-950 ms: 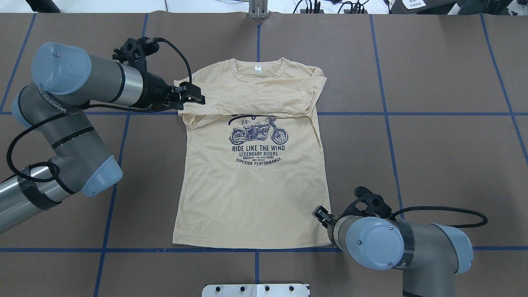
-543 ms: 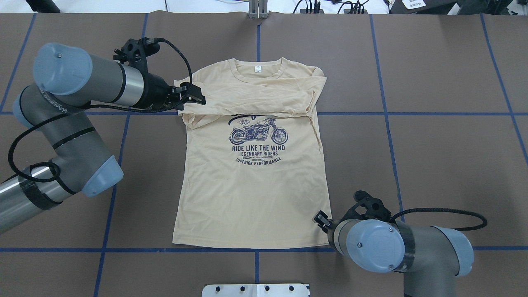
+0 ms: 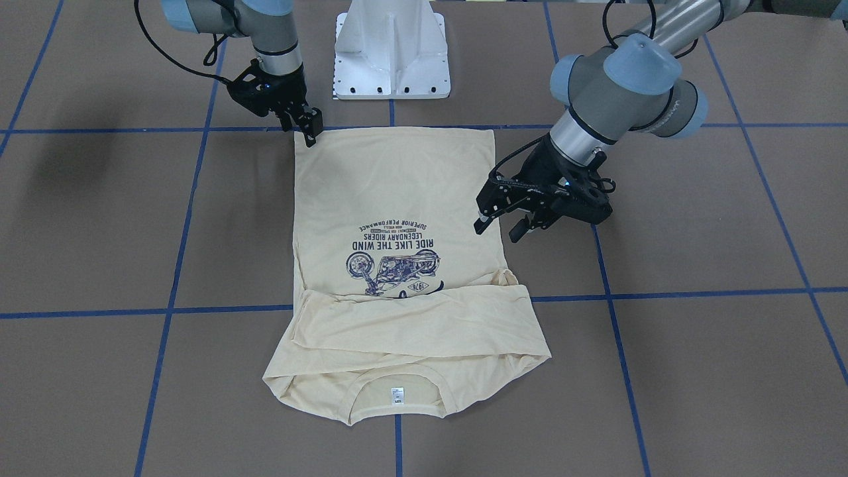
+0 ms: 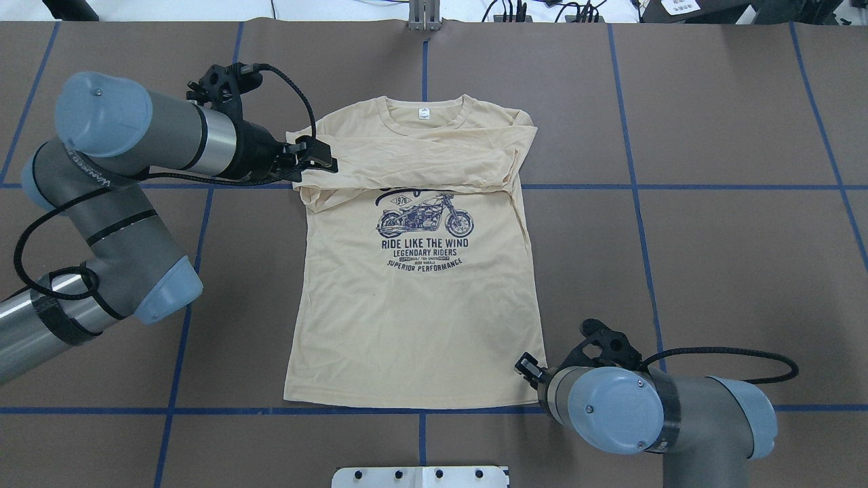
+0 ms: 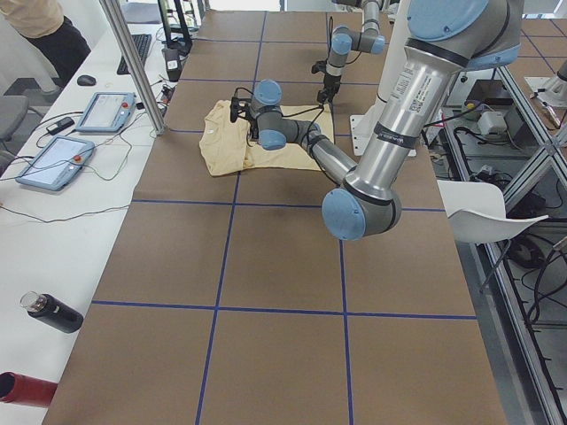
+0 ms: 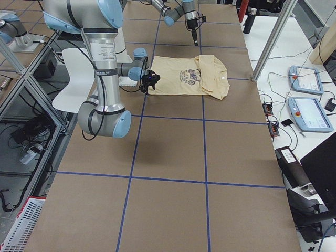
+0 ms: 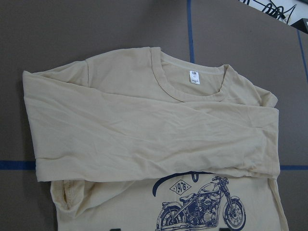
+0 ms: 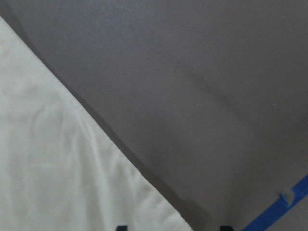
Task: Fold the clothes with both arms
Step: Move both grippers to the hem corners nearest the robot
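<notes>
The cream-yellow T-shirt [image 4: 413, 305] lies flat, print up, with both long sleeves folded across the chest above the motorcycle print. Its neck label [image 7: 193, 76] is at the far end from the robot. My left gripper [image 4: 325, 157] hovers over the shirt's left shoulder edge; in the front-facing view [image 3: 498, 226] its fingers stand apart and hold nothing. My right gripper [image 4: 523, 364] is low at the shirt's near right hem corner [image 3: 310, 129]. In the right wrist view its two fingertips [image 8: 225, 227] are apart with the hem corner [image 8: 48, 168] between them.
The white pedestal base [image 3: 392, 53] stands just behind the shirt's hem. Blue tape lines cross the brown table cover [image 4: 712, 237]. A side bench with tablets [image 5: 106, 111] and a bottle [image 5: 53, 312] runs along the operators' side, beyond a metal pole [image 5: 133, 62].
My right gripper has shifted a little towards the robot and down at the hem corner. The left arm and the shirt have hardly moved.
</notes>
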Available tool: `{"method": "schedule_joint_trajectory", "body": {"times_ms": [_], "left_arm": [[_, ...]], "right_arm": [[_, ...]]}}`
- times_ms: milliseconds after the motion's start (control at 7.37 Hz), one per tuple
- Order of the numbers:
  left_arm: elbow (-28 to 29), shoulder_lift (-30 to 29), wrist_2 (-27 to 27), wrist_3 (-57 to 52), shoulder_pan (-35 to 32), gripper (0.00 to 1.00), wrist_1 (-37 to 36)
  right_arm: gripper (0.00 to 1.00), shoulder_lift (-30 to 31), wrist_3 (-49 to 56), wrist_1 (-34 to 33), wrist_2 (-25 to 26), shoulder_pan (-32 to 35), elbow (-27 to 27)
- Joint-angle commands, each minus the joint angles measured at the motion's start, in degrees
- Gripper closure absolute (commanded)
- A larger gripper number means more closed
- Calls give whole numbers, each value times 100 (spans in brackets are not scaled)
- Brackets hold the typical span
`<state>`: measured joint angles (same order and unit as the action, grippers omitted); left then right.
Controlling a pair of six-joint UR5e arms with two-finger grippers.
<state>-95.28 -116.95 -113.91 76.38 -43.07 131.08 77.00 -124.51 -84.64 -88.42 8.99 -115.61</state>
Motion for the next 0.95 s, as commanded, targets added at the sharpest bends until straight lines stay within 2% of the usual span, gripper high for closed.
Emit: {"method": "schedule_joint_trajectory", "body": {"times_ms": [0,136,271,814], "left_arm": [[9,14,0,0,0,26,5],[9,14,0,0,0,26,5],[18,23,0,-9,0,26,22],[-26,49,0,61,-17,25,-12]], "right_arm": [[46,-1,-3,0,-9,-11,-23],[70,-1,-3,0,-9,-3,-32],[100,-1,-3,0,-9,6,-41],[100,289,6,-9,-220,41,-480]]}}
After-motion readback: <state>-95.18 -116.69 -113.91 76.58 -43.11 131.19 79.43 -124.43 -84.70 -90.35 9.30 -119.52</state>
